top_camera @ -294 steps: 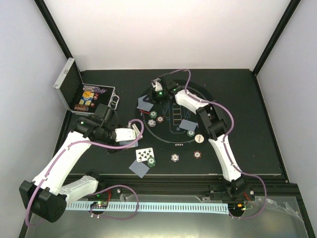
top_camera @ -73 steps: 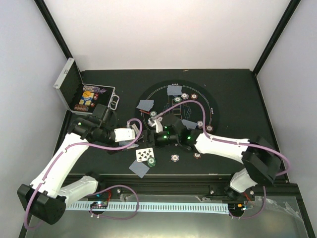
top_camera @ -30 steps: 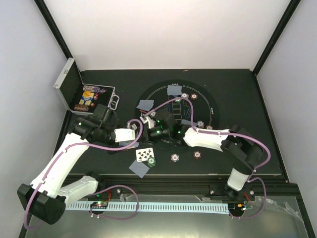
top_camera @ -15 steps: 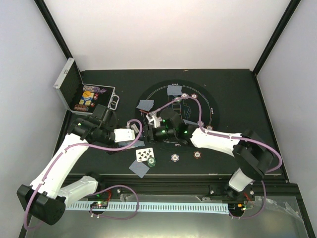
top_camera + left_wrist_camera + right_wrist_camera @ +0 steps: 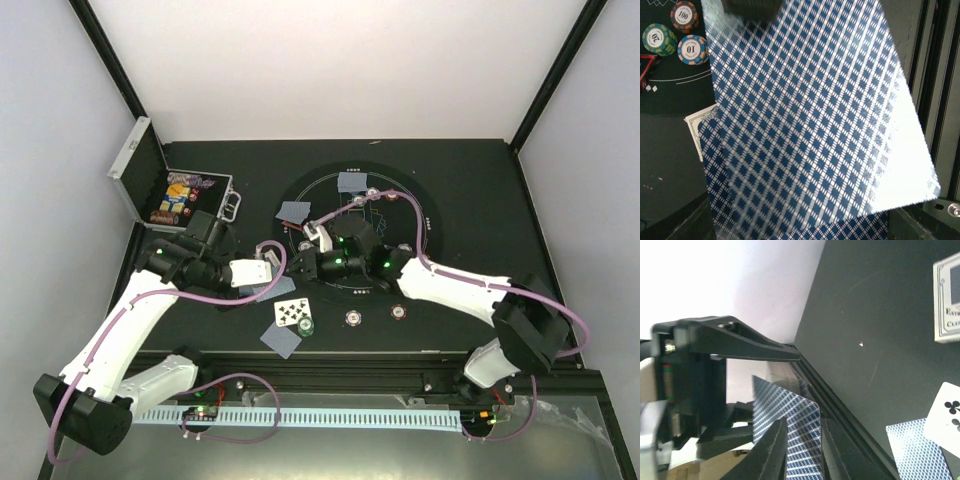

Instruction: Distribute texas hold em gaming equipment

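Two at work: left end effector [image 5: 270,274] clamps blue-checked card stack [image 5: 810,125], long axis outward; right end effector [image 5: 802,427] straddles one card [image 5: 792,412], grip unclear.

Free: bare black tabletop [image 5: 500,200] right of round black printed mat [image 5: 320,185]. Blocked: open silver metal case [image 5: 135,165] far left; white right arm [image 5: 450,285] across mat, grey-blue-backed cards [image 5: 352,182] on it.
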